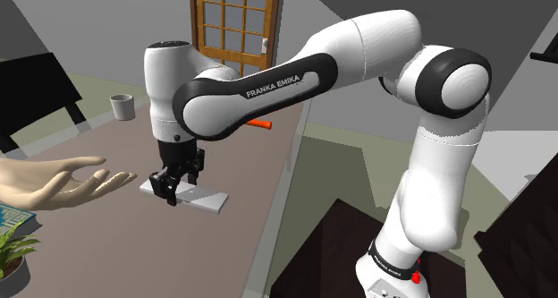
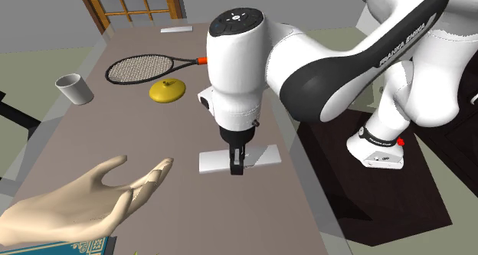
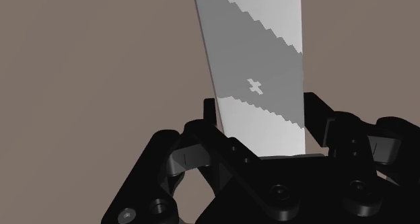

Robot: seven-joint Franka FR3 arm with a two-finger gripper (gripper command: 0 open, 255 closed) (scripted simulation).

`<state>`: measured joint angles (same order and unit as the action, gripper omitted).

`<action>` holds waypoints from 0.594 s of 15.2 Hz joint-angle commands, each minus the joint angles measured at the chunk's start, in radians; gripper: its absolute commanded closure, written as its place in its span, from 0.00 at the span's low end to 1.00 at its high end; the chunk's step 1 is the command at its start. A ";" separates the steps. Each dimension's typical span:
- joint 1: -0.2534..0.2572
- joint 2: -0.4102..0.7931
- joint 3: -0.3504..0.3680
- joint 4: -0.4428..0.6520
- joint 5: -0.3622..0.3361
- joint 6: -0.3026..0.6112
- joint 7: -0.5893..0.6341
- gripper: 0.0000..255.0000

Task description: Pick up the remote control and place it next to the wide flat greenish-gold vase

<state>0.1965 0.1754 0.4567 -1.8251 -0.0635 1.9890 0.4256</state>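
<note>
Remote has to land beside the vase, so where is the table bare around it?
Bare table lies between vase and remote, and between vase and cup. The vase's far side is crowded: the racket lies close to it. The model hand takes the second exterior view's lower left.

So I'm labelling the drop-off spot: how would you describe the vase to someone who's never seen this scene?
On the long brown table, look beyond the gripper clasping the white remote, toward the door. Beside the racket sits the vase: low, flat, yellow-gold with a small knob, unlike the upright grey cup.
</note>
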 commanded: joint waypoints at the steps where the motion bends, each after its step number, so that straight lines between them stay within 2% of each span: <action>1: -0.001 -0.006 0.000 0.021 0.003 -0.027 -0.003 1.00; 3: -0.001 -0.011 0.001 0.039 0.006 -0.049 -0.005 1.00; 9: -0.069 0.040 -0.051 0.109 -0.005 -0.071 -0.125 1.00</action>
<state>0.1428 0.2117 0.4157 -1.7260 -0.0696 1.9243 0.3279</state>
